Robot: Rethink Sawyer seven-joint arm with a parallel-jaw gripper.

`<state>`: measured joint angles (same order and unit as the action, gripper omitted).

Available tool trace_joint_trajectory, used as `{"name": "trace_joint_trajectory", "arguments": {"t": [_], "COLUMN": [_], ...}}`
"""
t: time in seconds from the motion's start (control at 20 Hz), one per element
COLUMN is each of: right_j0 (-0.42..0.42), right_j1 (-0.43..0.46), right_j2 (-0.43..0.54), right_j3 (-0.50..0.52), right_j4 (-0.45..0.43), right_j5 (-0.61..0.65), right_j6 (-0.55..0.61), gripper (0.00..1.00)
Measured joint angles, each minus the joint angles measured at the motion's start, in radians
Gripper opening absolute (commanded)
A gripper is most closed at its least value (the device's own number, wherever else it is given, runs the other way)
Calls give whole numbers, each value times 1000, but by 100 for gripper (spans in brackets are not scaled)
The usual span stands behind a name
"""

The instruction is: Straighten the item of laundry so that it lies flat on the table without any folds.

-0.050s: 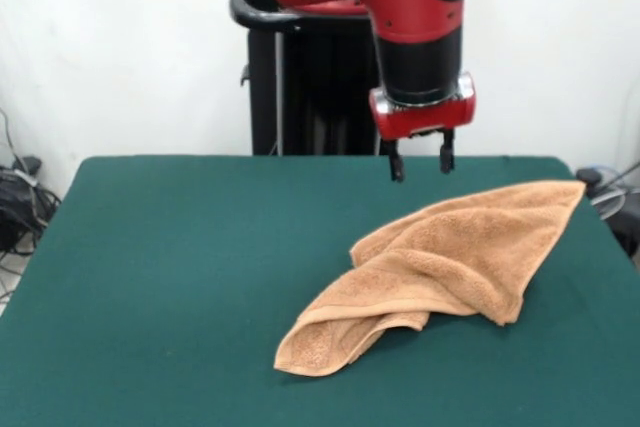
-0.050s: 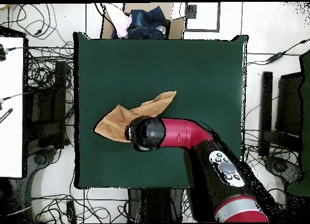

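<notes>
The item of laundry is a tan terry towel lying crumpled on the dark green table, with thick folds running from its far right corner down to a rolled tip at the near middle. In the overhead view the towel stretches diagonally and the arm's wrist covers part of it. My gripper hangs above the towel. Its two dark fingers stand apart, open, with nothing between them.
The red arm reaches across the table from the base side. A cardboard box with clothes sits past the table's far edge in the overhead view. Cables and equipment lie on the floor around the table.
</notes>
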<state>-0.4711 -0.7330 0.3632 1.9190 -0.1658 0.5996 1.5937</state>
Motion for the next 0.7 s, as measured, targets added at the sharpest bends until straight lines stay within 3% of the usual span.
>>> {"name": "trace_joint_trajectory", "arguments": {"t": [0.35, 0.7], "right_j0": [-33, -61], "right_j1": [22, 101], "right_j2": [1, 1], "right_j3": [-42, -61], "right_j4": [-2, -45], "right_j5": [0, -26], "right_j6": [0, 0], "gripper": [100, 100]}}
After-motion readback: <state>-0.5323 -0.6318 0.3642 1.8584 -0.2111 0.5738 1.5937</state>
